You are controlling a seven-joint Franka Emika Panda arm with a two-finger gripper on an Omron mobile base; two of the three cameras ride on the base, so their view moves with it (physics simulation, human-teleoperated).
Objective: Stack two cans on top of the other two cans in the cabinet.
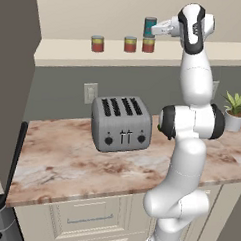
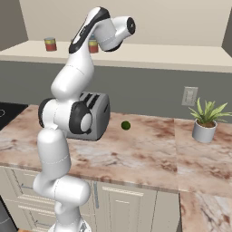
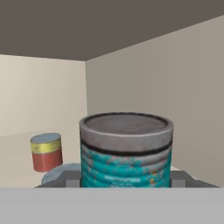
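- The arm reaches up into the cabinet (image 1: 96,53), its gripper (image 1: 156,29) pointing in over the thick cream shelf board.
- The fingers are clamped on the teal can (image 1: 150,27), which is upright, directly above a red can (image 1: 148,45); whether the two touch I cannot tell.
- From the hand view the teal can (image 3: 126,151) is close up, with a grey can top (image 3: 63,173) showing just below and beside it.
- Two more red cans stand on the same board: the middle red can (image 1: 130,44) just beside the stack, and the far red can (image 1: 97,43) nearer the board's left end.
- Down on the marble counter (image 1: 65,164) a grey toaster (image 1: 121,123) sits near the back wall.
- A potted plant (image 2: 206,120) stands towards the counter's right end, with a small green ball (image 2: 125,125) between it and the toaster.
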